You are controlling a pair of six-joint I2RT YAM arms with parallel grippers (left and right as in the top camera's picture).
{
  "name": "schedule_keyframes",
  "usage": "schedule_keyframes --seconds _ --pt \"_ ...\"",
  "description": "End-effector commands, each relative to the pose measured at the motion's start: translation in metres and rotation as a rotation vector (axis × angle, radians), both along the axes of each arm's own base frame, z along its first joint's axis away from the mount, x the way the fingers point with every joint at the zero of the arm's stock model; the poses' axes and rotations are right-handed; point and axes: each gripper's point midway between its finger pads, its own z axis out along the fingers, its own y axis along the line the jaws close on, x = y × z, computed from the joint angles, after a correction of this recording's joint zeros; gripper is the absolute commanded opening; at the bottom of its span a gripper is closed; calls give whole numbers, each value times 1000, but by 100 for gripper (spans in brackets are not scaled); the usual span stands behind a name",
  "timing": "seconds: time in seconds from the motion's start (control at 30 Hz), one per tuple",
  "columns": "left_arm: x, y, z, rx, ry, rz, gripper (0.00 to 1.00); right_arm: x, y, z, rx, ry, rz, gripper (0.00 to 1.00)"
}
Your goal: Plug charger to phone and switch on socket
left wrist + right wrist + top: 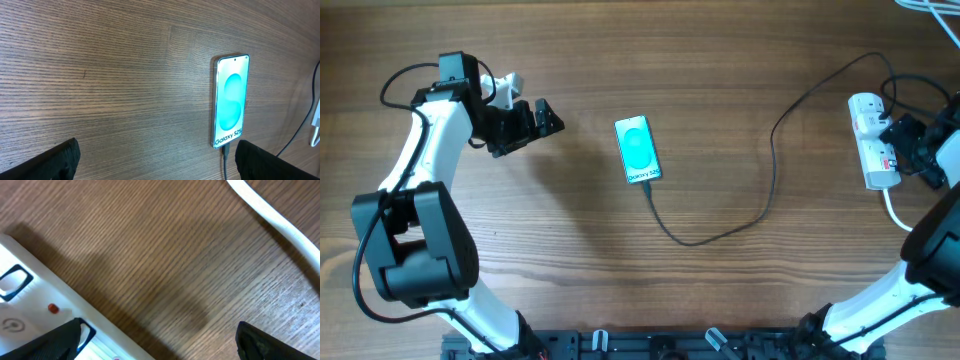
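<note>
The phone point(639, 150) lies flat mid-table, turquoise screen up, "Galaxy S25" text at its near end; it also shows in the left wrist view point(230, 101). The charger cable point(772, 150) runs from the phone's near end in a loop to the socket, its connector point(226, 151) sitting at the phone's port. The socket point(873, 140) is a white power strip at the right edge, with a red mark point(52, 308) in the right wrist view. My left gripper point(528, 122) is open and empty, left of the phone. My right gripper point(912, 150) is open, one finger over the socket.
The socket's thick white lead point(895, 212) curves toward the right edge and crosses the right wrist view point(280, 222). Thin white wires point(930, 12) lie at the top right corner. The arm bases stand along the near edge.
</note>
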Motion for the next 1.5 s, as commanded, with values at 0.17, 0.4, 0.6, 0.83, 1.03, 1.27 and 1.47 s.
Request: schedule_keyframes --seconds 0.17,0.4,0.6,0.83,1.03,1.27,1.47 --pt "1 0 2 -1 -6 0 100 4 21 -18 101 -7 61 99" --pt "1 0 2 -1 -6 0 100 -6 27 -22 130 35 59 100" --pt "1 0 2 -1 -6 0 100 -11 30 -26 145 58 57 100" --pt "1 0 2 -1 -6 0 100 -29 22 -28 101 138 5 100" --pt "1 0 2 -1 -6 0 100 -15 9 35 48 89 -6 100" --pt "1 -1 2 -1 -6 0 100 -10 64 51 230 8 122 100" --pt "1 -1 2 -1 -6 0 100 2 57 50 192 -46 130 100"
